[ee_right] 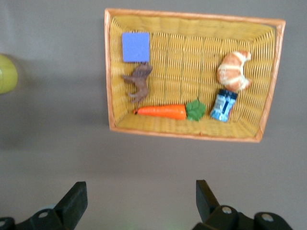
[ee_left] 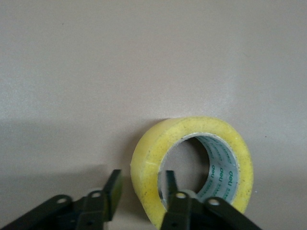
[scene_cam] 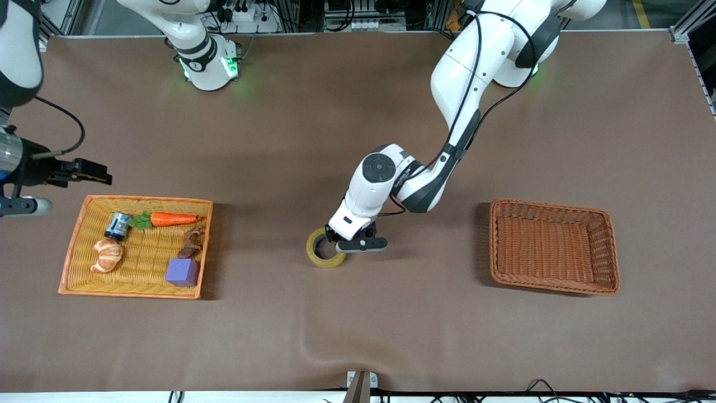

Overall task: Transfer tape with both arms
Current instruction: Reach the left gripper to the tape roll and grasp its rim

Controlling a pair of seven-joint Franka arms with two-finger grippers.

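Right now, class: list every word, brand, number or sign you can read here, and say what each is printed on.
"deli": green brand print, repeated on the grey inner core of the tape, seen in the left wrist view.
Blue can in the yellow basket: it has a label, too small to read.
Left arm's forearm: dark lettering, too small to read.
Nothing else legible.

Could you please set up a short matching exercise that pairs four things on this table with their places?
Things:
1. tape
2. carrot
3. brown basket
4. right gripper

Places:
A. in the yellow basket
B. on the table's middle, its wall between the left gripper fingers
C. empty, toward the left arm's end
D. open, above the table beside the yellow basket

Pairs: 1-B, 2-A, 3-C, 4-D
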